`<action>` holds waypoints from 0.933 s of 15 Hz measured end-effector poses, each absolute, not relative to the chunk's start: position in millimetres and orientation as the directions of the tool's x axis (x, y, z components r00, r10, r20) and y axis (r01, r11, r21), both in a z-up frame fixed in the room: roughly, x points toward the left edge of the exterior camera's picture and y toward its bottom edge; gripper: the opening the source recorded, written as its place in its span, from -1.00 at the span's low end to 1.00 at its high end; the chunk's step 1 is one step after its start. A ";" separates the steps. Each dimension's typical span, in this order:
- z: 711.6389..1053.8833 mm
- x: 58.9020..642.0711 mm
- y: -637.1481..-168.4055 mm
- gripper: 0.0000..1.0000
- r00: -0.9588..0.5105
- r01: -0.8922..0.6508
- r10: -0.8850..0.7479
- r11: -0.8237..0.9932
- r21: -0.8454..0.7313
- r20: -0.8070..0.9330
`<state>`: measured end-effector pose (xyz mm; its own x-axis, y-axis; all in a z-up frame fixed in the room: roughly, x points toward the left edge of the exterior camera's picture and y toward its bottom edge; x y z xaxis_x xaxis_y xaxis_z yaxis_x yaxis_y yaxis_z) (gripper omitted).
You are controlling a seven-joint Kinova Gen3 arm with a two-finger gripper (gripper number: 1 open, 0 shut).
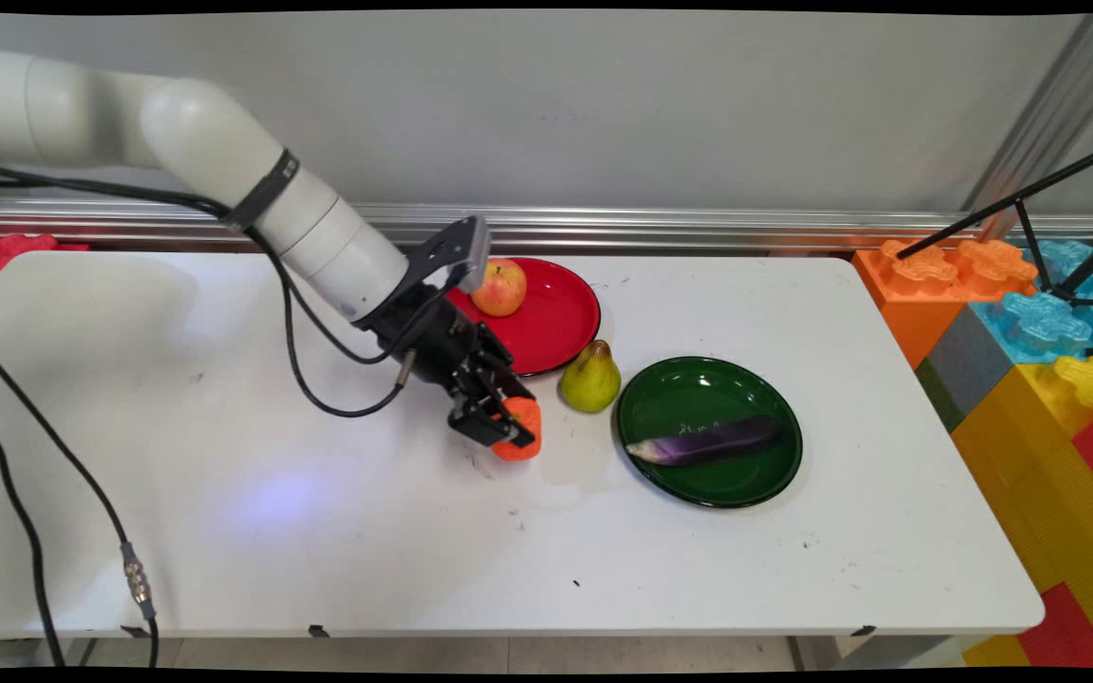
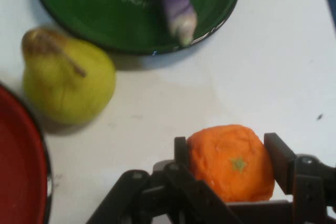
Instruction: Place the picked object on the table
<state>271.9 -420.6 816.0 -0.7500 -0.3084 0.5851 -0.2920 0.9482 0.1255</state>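
Note:
My black gripper (image 1: 509, 432) is low over the white table, shut on an orange fruit (image 1: 521, 427) that sits between its two fingers (image 2: 278, 158); in the hand view the orange (image 2: 231, 162) fills the gap. A yellow-green pear (image 1: 590, 378) stands just right of it, also seen as the pear (image 2: 65, 80) in the hand view. Beyond it lies a green plate (image 1: 774, 417) holding a purple eggplant (image 1: 708, 442). Behind the gripper a red plate (image 1: 561, 318) carries an apple (image 1: 499, 287).
Large coloured toy blocks (image 1: 1030, 332) stand off the table's right end, with a black tripod leg over them. Black cables (image 1: 34, 531) hang down at the left. Red toy pieces (image 1: 6, 256) lie at the back left.

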 end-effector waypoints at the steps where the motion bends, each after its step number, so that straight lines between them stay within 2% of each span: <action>1: 810.6 277.6 -421.8 -1.00 -0.752 -0.298 -0.310 0.947 0.120 0.581; 14: 763.8 309.8 -428.4 -1.00 -0.756 -0.321 -0.323 0.941 0.108 0.570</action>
